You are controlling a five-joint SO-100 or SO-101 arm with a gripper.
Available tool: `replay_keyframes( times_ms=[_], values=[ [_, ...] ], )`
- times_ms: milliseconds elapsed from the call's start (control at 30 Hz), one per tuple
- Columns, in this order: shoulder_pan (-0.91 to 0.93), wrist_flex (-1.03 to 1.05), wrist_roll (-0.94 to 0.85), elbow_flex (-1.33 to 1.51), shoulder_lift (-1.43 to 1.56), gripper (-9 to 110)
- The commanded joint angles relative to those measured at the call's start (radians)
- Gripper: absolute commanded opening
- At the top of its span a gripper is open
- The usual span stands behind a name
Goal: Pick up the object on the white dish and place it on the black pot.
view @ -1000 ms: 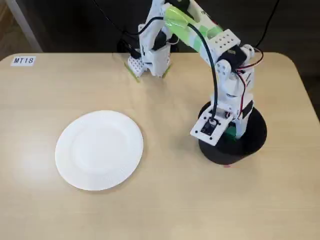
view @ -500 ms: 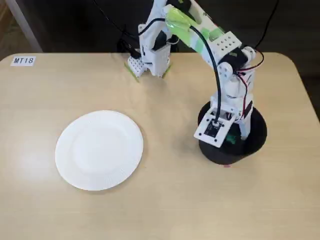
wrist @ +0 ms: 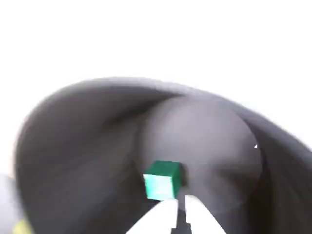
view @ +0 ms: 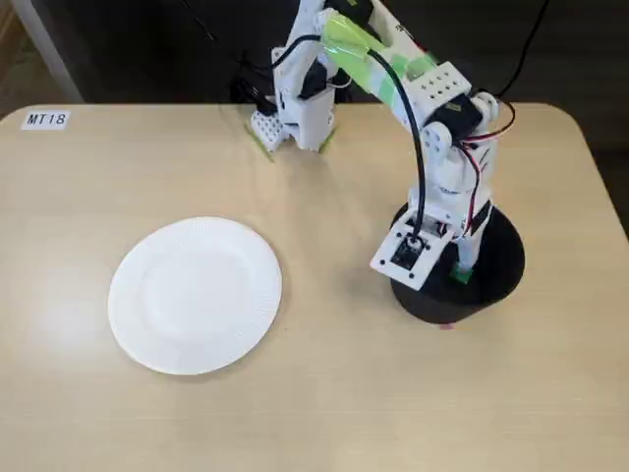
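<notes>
Green and small, the cube (wrist: 162,180) sits on the dark surface inside the black pot (view: 496,264), seen in the wrist view just at the tips of the two white fingers (wrist: 161,217), slightly toward 11 o'clock from them. There it looks to lie free, not pinched, so I judge the end effector (view: 454,273) released, its fingers nearly together behind the cube; the fixed view cannot confirm this, since the wrist housing covers the jaws. In that view a speck of green (view: 459,275) shows at the arm's lower edge over the pot, likely the same cube.

The arm reaches down over the pot because that is the drop place. The white paper plate (view: 195,295) lies bare at 9 o'clock of the pot, well apart on the counter (view: 314,413), which fits the cube having left it.

The cube is inside the pot, though the wrist view is blurred and washed out above the pot's rim, and the fingers are cut off by the bottom edge.
</notes>
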Motion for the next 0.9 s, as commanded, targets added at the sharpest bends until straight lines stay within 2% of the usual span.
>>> replay_keyframes(
  times_ms=[0, 167, 400, 633, 867],
  values=[
    [0.032, 0.009, 0.003, -0.018, 0.158, 0],
    [0.115, 0.031, 0.060, -0.009, 0.373, 0],
    [0.333, 0.064, 0.199, 0.060, 0.683, 0],
    [0.591, 0.038, 0.245, 0.284, 1.012, 0],
    [0.644, -0.006, 0.245, 0.598, 1.312, 0]
  ],
)
